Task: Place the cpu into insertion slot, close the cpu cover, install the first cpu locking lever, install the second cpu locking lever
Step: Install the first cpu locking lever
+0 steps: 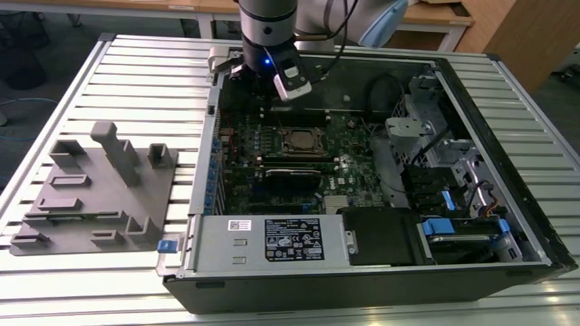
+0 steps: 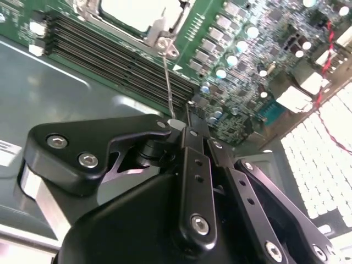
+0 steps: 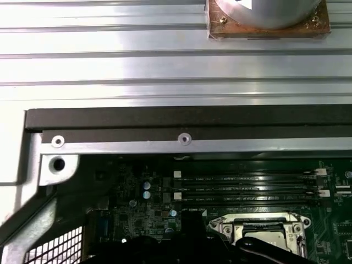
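1. The cpu [image 2: 135, 10] sits in the insertion slot [image 1: 284, 142], and the cover [image 2: 157, 30] looks shut over it.
2. A thin lever [image 2: 168, 77] stands raised, its end at the tool [image 2: 184, 125]; the tool is shut.
3. Judged step: first locking lever. Latching calls for pressing it down under its catch.

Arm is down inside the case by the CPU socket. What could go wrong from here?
1. The thin locking lever reaches from the corner of the cpu cover to right by the gripper. It is a slim wire, so an off-centre contact could let it slip away or bend.
2. The memory slots and small capacitors sit close beside the lever, so a sideways drift might scrape them.
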